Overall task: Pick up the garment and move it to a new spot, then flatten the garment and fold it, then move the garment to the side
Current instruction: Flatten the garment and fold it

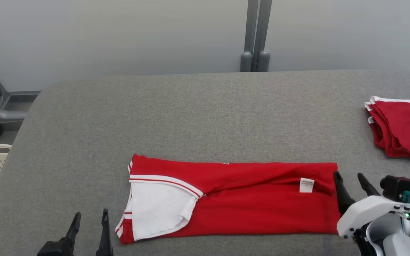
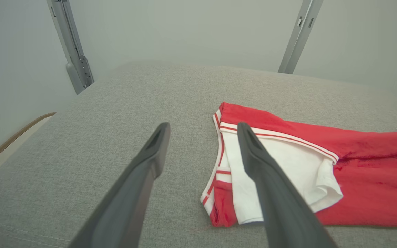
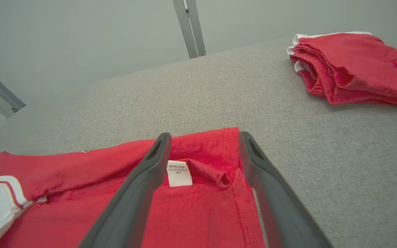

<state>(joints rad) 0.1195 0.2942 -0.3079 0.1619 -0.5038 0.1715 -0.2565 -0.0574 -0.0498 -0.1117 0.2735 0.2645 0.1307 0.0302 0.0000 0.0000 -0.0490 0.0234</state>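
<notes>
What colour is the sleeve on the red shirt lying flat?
White sleeve, edged with a red stripe; clearest in the left wrist view.

You have the garment (image 1: 247, 209) lower centre of the head view: red, folded lengthwise into a long flat band. White sleeve, red-striped trim, at its left end; small white label (image 1: 306, 185) near its right.

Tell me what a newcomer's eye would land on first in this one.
The long red garment with a white sleeve, folded into a strip across the near middle of the grey table, stands out first. Next is the stack of folded red clothes at the table's right edge. The right gripper sits at the strip's right end, jaws open, and the left gripper near its left end.
</notes>
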